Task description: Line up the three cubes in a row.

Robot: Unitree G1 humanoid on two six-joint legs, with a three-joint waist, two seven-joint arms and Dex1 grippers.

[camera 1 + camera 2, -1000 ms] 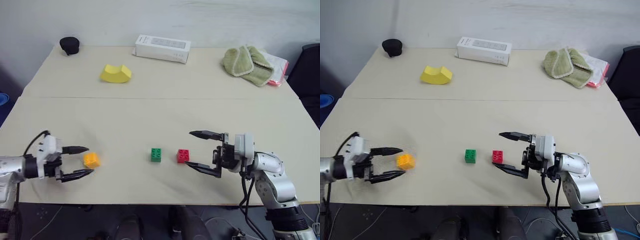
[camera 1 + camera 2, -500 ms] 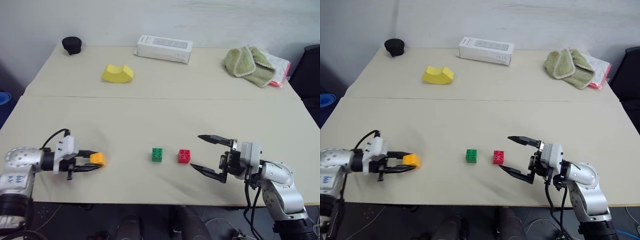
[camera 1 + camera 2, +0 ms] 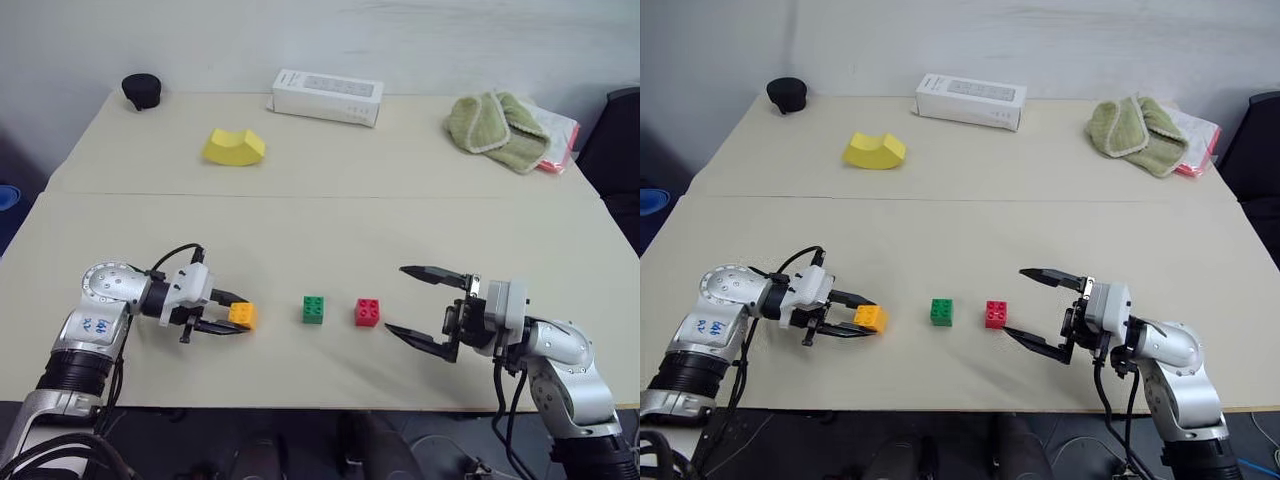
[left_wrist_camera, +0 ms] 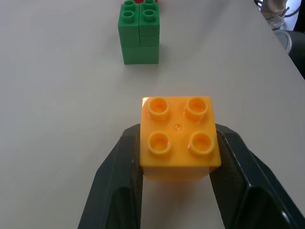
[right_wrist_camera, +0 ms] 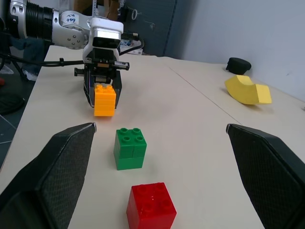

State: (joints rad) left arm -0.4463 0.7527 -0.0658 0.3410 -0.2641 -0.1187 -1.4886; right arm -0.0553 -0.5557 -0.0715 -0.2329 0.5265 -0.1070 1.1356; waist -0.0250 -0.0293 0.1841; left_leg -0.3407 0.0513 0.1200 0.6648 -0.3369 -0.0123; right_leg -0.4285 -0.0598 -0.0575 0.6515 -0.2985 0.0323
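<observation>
Near the front edge of the table (image 3: 330, 225), the left gripper (image 3: 228, 316) is clamped on the orange brick (image 3: 242, 315), one finger on each side. Just to its right stand the green brick (image 3: 313, 309) and the red brick (image 3: 367, 312), close together but apart. Right of them, the right gripper (image 3: 428, 311) hangs with fingers spread wide, holding nothing. Farther back lie a yellow arch block (image 3: 232, 146), a white box (image 3: 326, 96) and a green cloth (image 3: 496, 125).

Lab: bare test table (image 3: 330, 230) against plain wall (image 3: 400, 40).
</observation>
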